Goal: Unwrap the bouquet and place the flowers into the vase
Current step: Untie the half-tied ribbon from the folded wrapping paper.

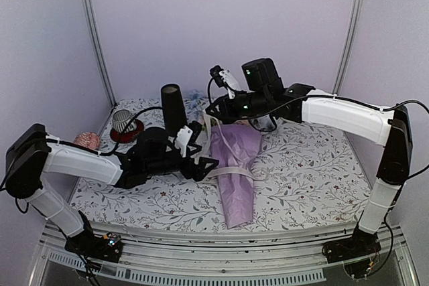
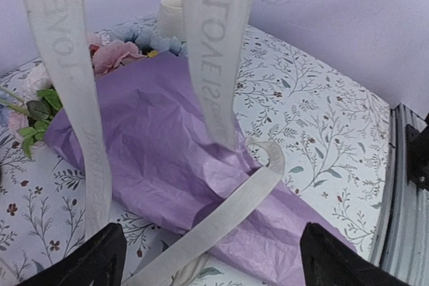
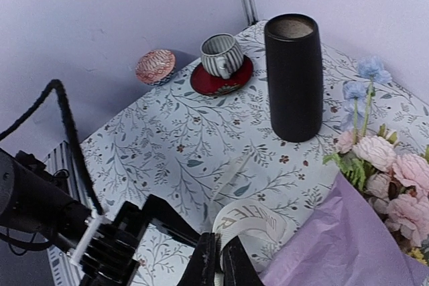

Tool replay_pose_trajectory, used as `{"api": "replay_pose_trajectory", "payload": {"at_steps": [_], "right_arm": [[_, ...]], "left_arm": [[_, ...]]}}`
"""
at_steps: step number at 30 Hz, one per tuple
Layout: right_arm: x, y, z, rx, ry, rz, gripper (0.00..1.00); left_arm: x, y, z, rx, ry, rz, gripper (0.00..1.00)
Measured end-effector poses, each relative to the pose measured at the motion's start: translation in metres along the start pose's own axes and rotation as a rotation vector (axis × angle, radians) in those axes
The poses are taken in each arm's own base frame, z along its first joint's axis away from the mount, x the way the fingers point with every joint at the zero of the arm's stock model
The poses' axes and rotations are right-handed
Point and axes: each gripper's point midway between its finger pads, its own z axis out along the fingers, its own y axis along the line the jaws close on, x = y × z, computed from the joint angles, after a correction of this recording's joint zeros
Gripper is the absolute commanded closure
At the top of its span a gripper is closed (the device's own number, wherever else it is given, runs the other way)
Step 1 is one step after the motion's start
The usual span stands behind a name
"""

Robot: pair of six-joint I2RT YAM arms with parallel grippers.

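Currently: unwrapping step, ribbon stage. Left gripper (image 2: 211, 262): jaws wide apart, cream ribbon (image 2: 221, 65) hanging loose between them, ungripped. Bouquet (image 1: 236, 165): lying flat, centre, paper (image 2: 167, 152) round the flowers (image 3: 392, 165). Right gripper (image 3: 218, 259): jaws together, apparently nipping the ribbon. Vase (image 3: 293, 78): upright beyond, no flowers in it. Next: draw ribbon clear, open paper.

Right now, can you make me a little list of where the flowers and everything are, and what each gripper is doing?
bouquet: lying on the table, wrapped in lilac paper
flowers: pink and blue blooms poking out of the paper's wide end
ribbon: cream, two strips lifted up off the paper
vase: black, upright, no flowers in it
left gripper: open, just left of the paper cone
right gripper: shut on the ribbon
striped cup: on a red saucer, left of the vase
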Motion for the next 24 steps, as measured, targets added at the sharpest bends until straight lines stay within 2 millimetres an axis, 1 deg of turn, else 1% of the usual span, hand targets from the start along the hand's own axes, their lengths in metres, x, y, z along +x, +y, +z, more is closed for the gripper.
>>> {"api": "replay_pose_trajectory", "payload": {"at_steps": [1,5,8,11,12,13,16,18,19,20,22,24], "right_arm": [[-0.001,0.006,0.001,-0.016,-0.005,0.011,0.96],[-0.005,0.036,0.006,-0.095,-0.046,0.072,0.96],[0.006,0.050,0.012,-0.137,-0.056,0.130,0.96],[0.024,0.060,0.020,-0.162,-0.045,0.191,0.96],[0.027,0.063,0.021,-0.168,-0.042,0.204,0.96],[0.028,0.065,0.021,-0.173,-0.043,0.216,0.96],[0.026,0.072,0.022,-0.195,-0.065,0.242,0.95],[0.025,0.073,0.022,-0.201,-0.072,0.255,0.90],[0.026,0.072,0.022,-0.200,-0.074,0.260,0.85],[0.026,0.072,0.022,-0.201,-0.074,0.263,0.76],[0.029,0.071,0.020,-0.198,-0.071,0.272,0.67],[0.032,0.070,0.016,-0.192,-0.066,0.257,0.62]], "left_arm": [[0.000,-0.002,0.000,0.012,-0.004,0.001,0.08],[0.000,-0.008,-0.003,0.050,-0.014,0.003,0.08],[-0.003,-0.012,-0.008,0.072,-0.032,0.006,0.10],[-0.010,-0.015,-0.012,0.080,-0.057,0.009,0.17],[-0.012,-0.014,-0.013,0.078,-0.063,0.010,0.21],[-0.013,-0.013,-0.014,0.071,-0.068,0.009,0.30],[-0.017,-0.008,-0.014,0.036,-0.082,0.006,0.69],[-0.017,-0.004,-0.014,0.015,-0.084,0.003,1.00],[-0.017,-0.001,-0.014,0.002,-0.083,0.001,1.00],[-0.017,0.001,-0.014,-0.010,-0.084,-0.001,1.00],[-0.017,0.006,-0.015,-0.040,-0.085,-0.005,1.00],[-0.021,0.014,-0.018,-0.081,-0.095,-0.019,1.00]]}}
